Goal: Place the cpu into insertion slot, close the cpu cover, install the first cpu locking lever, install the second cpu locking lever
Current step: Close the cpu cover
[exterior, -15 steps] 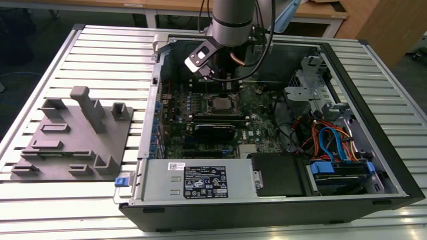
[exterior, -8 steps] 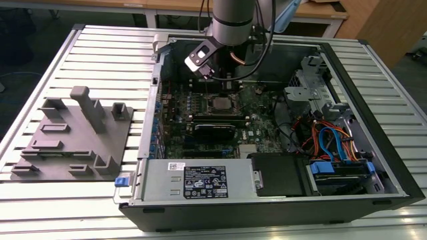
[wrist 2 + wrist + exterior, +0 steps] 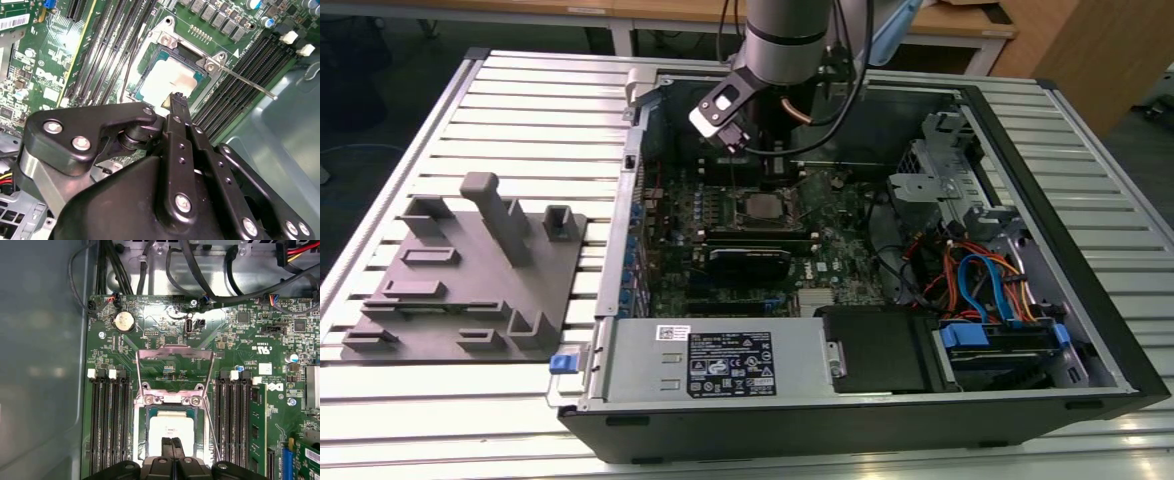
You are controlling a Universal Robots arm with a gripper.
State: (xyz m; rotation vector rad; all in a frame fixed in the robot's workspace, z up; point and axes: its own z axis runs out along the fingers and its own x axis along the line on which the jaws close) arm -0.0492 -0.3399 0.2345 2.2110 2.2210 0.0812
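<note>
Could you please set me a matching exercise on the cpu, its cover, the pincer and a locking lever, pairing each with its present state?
1. cpu
2. cpu cover
3. pincer
4. locking lever

A. swung open, standing up
B. shut, just over the cpu
C. lying in the insertion slot
D. sticking out free, not hooked down

Pairs: 1-C, 2-A, 3-B, 4-D

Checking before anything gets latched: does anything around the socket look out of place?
Nothing looks damaged. The cpu sits square in the insertion slot, but the cpu cover lies flipped open and a locking lever sticks out unlatched. The shut hand hovers at the cpu's edge.
</note>
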